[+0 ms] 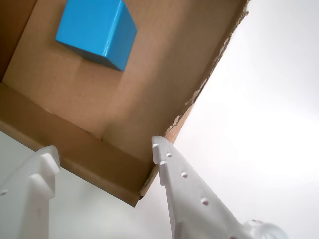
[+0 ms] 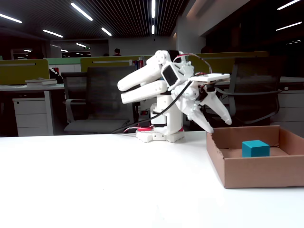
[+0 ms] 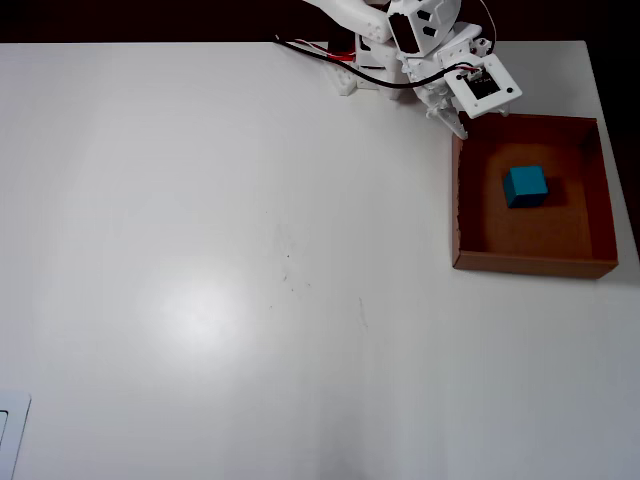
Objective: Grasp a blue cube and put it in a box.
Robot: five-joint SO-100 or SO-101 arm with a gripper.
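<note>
The blue cube (image 1: 97, 32) (image 2: 255, 148) (image 3: 525, 186) rests on the floor of the box (image 1: 75, 149) (image 2: 256, 173) (image 3: 530, 264), a shallow brown cardboard tray with one torn rim. My gripper (image 1: 103, 149) (image 2: 218, 126) (image 3: 462, 128) hangs over the box's corner nearest the arm's base, apart from the cube. It is open, and nothing sits between its white fingers. In the overhead view the wrist camera housing hides most of the fingers.
The arm's base (image 2: 159, 135) (image 3: 350, 75) stands at the far edge of the white table (image 3: 250, 280), with cables trailing beside it. A white flat object (image 3: 10, 430) lies at the table's bottom-left corner in the overhead view. Office chairs and desks stand behind.
</note>
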